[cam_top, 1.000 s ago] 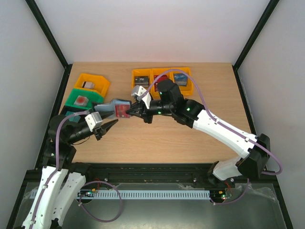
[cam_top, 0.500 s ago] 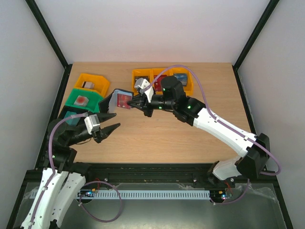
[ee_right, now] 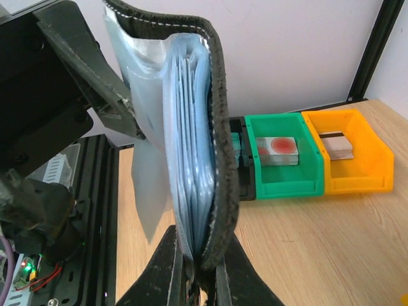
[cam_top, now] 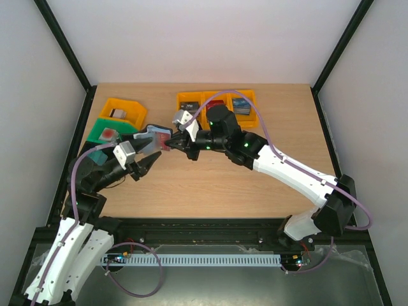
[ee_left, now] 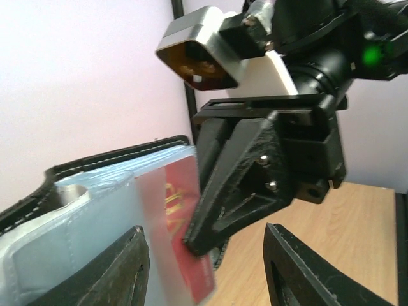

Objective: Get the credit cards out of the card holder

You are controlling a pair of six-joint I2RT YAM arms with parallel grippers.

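Note:
The card holder (cam_top: 152,136) is a black wallet with grey-blue pockets, held upright above the table. My right gripper (cam_top: 176,144) is shut on its folded edge, and in the right wrist view the holder (ee_right: 215,121) rises from between that gripper's fingers (ee_right: 167,271). A reddish credit card (ee_left: 185,239) sticks out of a pocket. My left gripper (ee_left: 207,274) is open, and the card's lower corner hangs between its fingers (ee_left: 121,271) without being pinched. From above, the left gripper (cam_top: 152,163) sits just below the holder. Other cards stay hidden in the pockets.
A row of orange bins (cam_top: 217,97) with card stacks stands at the back. An orange bin (cam_top: 131,108), a green bin (cam_top: 95,134) and a dark bin (cam_top: 95,155) line the left side. The green bin (ee_right: 280,182) lies just left of the holder.
My left gripper has opened wider and moved up to the holder, its jaws now around the red card's corner. My right gripper has shifted the holder slightly left and tilted it.

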